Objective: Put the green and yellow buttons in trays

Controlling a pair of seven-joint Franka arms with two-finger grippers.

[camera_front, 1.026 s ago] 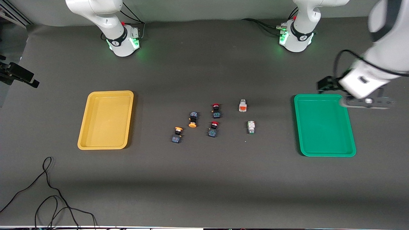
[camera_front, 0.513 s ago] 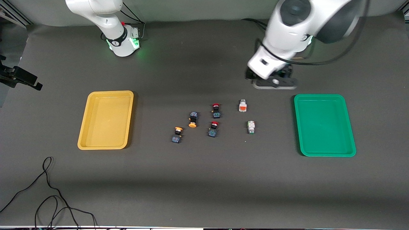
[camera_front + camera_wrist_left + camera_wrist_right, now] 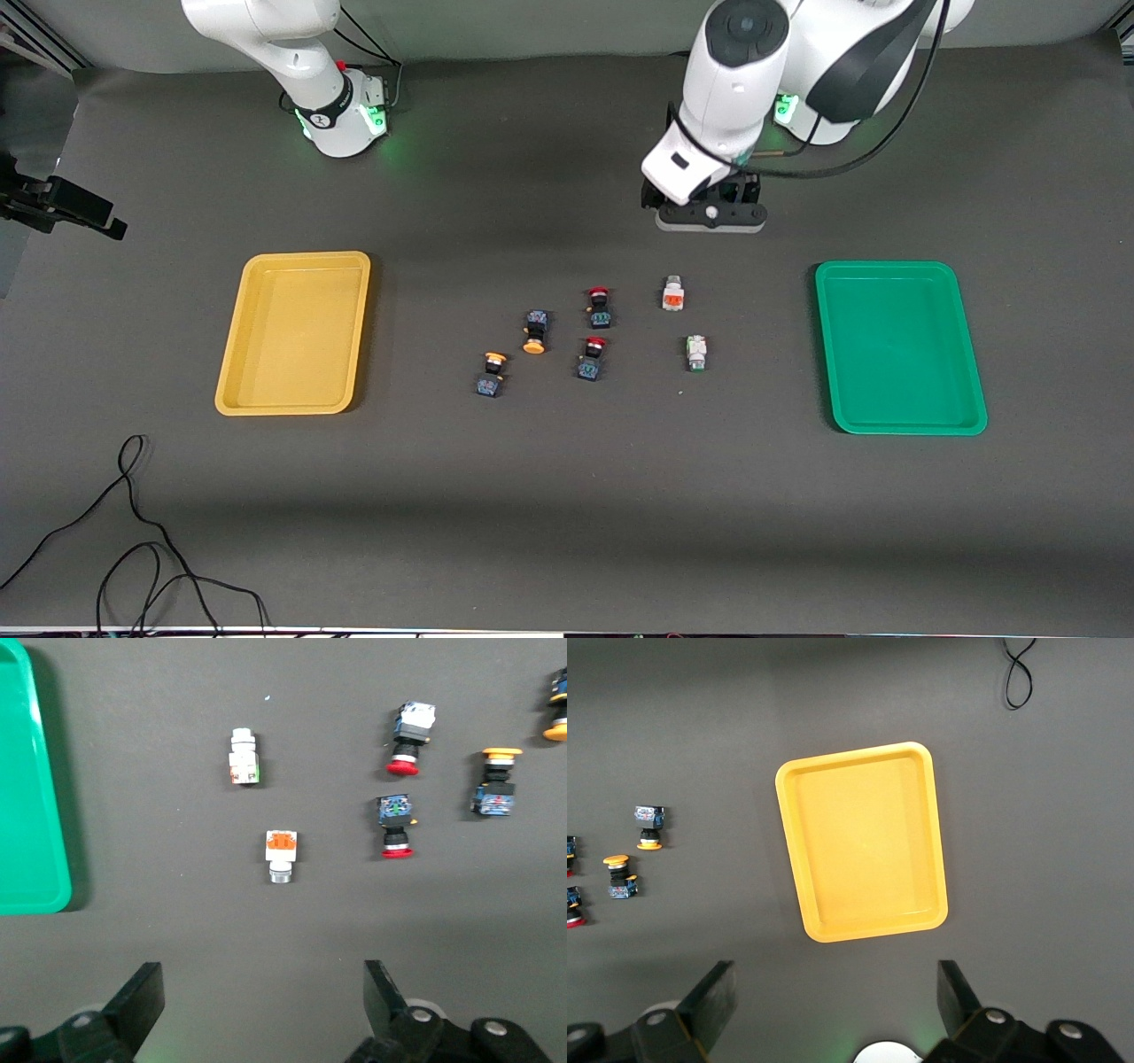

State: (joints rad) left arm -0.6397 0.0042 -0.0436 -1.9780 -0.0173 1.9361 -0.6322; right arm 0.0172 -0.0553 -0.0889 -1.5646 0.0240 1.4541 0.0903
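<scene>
Currently at the approach step: nothing picked, both trays empty. Left gripper (image 3: 709, 217) is up in the air over bare table at 12 o'clock of the orange-faced white button (image 3: 673, 293), jaws spread wide and holding nothing per the left wrist view. Right gripper (image 3: 833, 1014) is visible from the front, at the left edge; its wrist view puts it high over the yellow tray (image 3: 294, 332), jaws spread, arm waiting.

Next move, my read: left gripper shifts toward the front camera until over the orange-faced white button, drops, straddles the body, closes. The green-trimmed white button (image 3: 696, 353) sits near it at about 5 o'clock, so keep the fingers clear of that one.

Count:
- trays: 2, yellow tray and green tray (image 3: 899, 347), at opposite ends of the table
- yellow-capped buttons: 2 (image 3: 534, 331) (image 3: 491, 374)
- white buttons: 2
- red-capped buttons: 2 (image 3: 600, 307) (image 3: 592, 358), to be left alone

All six sit between the trays.
</scene>
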